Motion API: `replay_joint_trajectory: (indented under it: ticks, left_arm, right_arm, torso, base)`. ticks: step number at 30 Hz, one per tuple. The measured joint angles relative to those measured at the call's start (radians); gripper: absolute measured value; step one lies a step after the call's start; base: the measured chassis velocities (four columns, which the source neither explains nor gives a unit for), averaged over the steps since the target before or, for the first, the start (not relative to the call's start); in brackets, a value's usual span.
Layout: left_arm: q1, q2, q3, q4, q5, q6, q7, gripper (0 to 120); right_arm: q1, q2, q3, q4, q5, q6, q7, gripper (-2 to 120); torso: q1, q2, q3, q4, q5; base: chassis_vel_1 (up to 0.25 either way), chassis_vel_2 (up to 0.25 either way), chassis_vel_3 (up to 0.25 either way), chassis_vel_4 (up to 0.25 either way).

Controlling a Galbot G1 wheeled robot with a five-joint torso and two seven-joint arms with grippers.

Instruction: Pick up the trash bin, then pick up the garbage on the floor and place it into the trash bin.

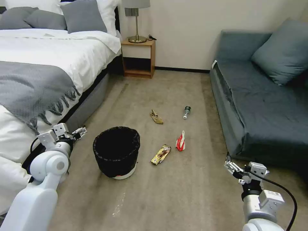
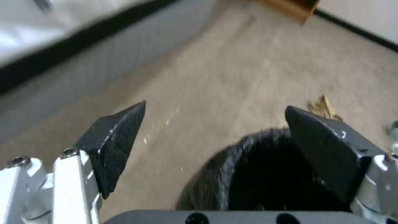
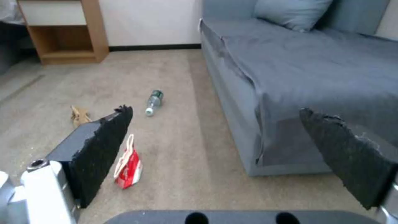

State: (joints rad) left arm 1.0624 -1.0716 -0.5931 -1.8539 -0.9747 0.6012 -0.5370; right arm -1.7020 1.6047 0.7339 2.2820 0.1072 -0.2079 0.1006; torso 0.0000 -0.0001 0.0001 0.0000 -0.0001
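Trash bin point(image 1: 116, 152), lined with a crinkled black bag, stands upright on the carpet point(image 1: 179, 192) near the robot, its white base rim showing at the bottom. The left gripper point(image 1: 80, 131) hovers just beside it on the bed point(image 1: 48, 64) side, forearm bent upward, fingers point(image 2: 112, 146) spread wide and holding nothing; in the left wrist view the bin's rim lies below them. The right gripper point(image 1: 229, 163) hangs low near the sofa point(image 1: 256, 106), fingers point(image 3: 101, 152) also wide apart and empty.

Littered carpet lies between the bin and the right arm. Just right of the bin lie the gold-brown wrapper point(image 1: 160, 154) and the red-and-white packet point(image 1: 180, 141); their print is too small to read. Farther off are the tan scrap point(image 1: 156, 116) and the small bottle point(image 1: 186, 112), on its side, green label unreadable. The nightstand point(image 1: 138, 57) stands against the far wall.
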Motion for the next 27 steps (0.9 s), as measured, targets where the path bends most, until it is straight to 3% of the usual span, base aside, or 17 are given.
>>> replay_joint_trajectory:
  ticks: [12, 22, 27]
  left_arm:
    - [-0.095, -0.041, 0.082, 0.154, -0.039, 0.057, -0.059, 86]
    - [-0.117, -0.077, 0.112, 0.192, -0.080, 0.083, -0.105, 86]
    - [-0.135, -0.094, 0.121, 0.198, -0.153, 0.118, -0.171, 86]
  right_arm:
    - [0.007, 0.004, 0.005, 0.001, -0.010, -0.006, 0.001, 100]
    - [0.003, 0.004, -0.003, -0.003, -0.018, -0.006, 0.001, 100]
    - [-0.006, 0.004, -0.022, -0.003, -0.032, -0.002, 0.001, 100]
  torso:
    - [0.000, 0.000, 0.000, 0.0000, 0.0001]
    - [0.000, 0.000, 0.000, 0.0000, 0.0002]
    - [0.000, 0.000, 0.000, 0.0000, 0.0002]
  base:
    - [0.000, 0.000, 0.000, 0.000]
    - [0.000, 0.000, 0.000, 0.000]
    - [0.000, 0.000, 0.000, 0.000]
